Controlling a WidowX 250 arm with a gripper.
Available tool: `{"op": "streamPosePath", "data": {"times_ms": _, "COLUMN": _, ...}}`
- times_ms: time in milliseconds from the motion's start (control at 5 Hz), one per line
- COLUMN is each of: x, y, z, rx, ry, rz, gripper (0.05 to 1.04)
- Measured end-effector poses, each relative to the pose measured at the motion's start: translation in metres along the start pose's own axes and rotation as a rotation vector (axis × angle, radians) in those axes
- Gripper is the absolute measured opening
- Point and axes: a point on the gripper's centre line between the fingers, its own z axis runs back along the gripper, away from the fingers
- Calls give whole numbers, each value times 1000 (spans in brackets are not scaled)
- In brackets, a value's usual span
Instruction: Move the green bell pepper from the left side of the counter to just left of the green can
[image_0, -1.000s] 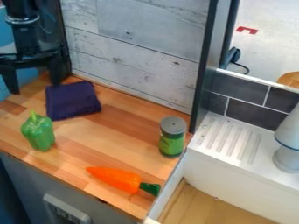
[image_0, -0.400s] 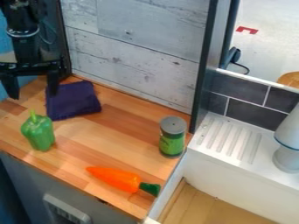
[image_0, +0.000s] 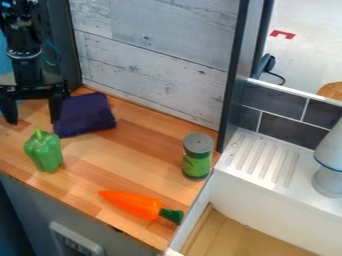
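My gripper (image_0: 31, 120): one, spread wide, nothing between its fingers, above the tabletop (image_0: 127, 145). Nearby: cloth (image_0: 85, 115), purple, folded; pepper (image_0: 44, 151), green, stem up.

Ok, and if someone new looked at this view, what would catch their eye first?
Probably the bright orange toy carrot with its green top, lying near the front edge of the wooden counter. Next, the green toy pepper at the left, with the dark purple folded cloth behind it. The black gripper stands out too, hanging open at the upper left, beside the cloth and above the pepper in the picture.
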Motion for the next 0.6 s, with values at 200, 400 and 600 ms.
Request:
{"op": "streamPosePath", "data": {"times_ms": 200, "x": 0, "y": 4, "z": -16, "rx": 16, "ry": 30, "rz": 8, "gripper": 1003}}
{"op": "streamPosePath", "data": {"times_ms": 400, "x": -1, "y": 7, "z": -22, "rx": 23, "ry": 42, "rz": 10, "gripper": 1003}}
{"op": "streamPosePath", "data": {"times_ms": 600, "x": -2, "y": 5, "z": -22, "rx": 13, "ry": 47, "rz": 2, "gripper": 967}}
